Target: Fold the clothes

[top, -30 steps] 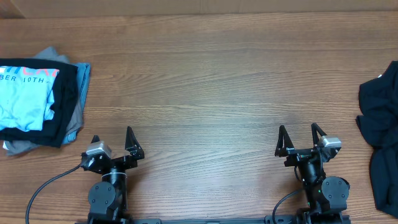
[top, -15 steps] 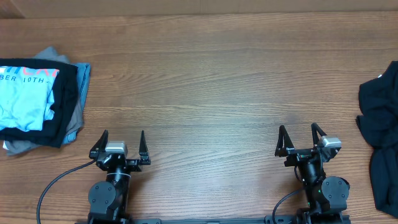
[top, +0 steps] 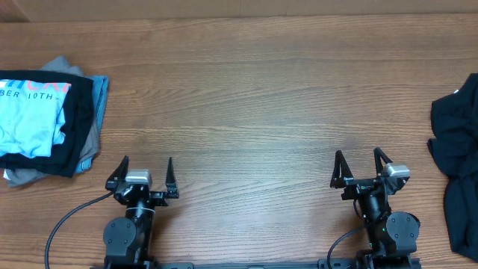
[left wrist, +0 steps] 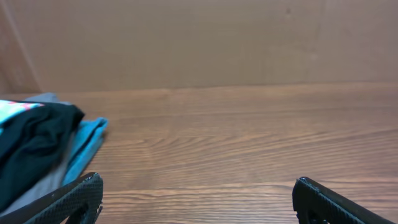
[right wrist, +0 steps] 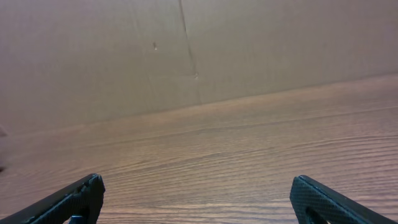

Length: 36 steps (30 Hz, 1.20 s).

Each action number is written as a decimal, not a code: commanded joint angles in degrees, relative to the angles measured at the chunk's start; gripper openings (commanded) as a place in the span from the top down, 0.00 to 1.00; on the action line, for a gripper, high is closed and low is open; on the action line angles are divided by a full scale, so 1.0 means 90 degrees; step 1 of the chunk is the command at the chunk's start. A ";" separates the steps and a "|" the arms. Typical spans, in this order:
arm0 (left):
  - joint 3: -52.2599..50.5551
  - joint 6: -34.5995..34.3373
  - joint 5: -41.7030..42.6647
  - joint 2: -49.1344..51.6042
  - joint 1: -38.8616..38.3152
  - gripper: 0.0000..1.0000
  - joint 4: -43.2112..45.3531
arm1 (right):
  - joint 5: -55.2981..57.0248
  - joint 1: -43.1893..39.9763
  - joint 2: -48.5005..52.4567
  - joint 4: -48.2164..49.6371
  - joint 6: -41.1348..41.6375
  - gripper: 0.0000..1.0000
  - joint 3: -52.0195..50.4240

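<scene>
A stack of folded clothes lies at the table's left edge. Its top piece is a light blue T-shirt (top: 28, 119) with white-and-red lettering, over black (top: 77, 123), grey and blue ones. The stack's black and blue edges also show in the left wrist view (left wrist: 37, 140). A loose heap of dark shirts (top: 457, 161) lies at the right edge. My left gripper (top: 143, 170) is open and empty near the front edge, right of the stack. My right gripper (top: 362, 166) is open and empty near the front edge, left of the dark heap.
The wooden table (top: 246, 104) stretches between the two piles. A brown cardboard wall (right wrist: 186, 50) stands behind the table's far edge. A black cable (top: 63, 220) runs from the left gripper toward the front left.
My left gripper has rolled about its own axis, still pointing roughly ahead, staying open. The right arm and both clothes piles have not moved.
</scene>
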 commanded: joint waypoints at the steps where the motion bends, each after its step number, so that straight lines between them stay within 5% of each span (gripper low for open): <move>1: -0.0075 -0.0066 0.0112 -0.0085 0.0104 0.00 0.0024 | 0.0036 -0.0024 -0.0075 0.0017 -0.0034 0.00 -0.0066; 36: -0.0075 -0.0066 0.0114 -0.0078 0.0078 0.00 0.0022 | 0.0206 -0.0029 -0.0075 -0.0007 -0.0534 0.00 -0.0066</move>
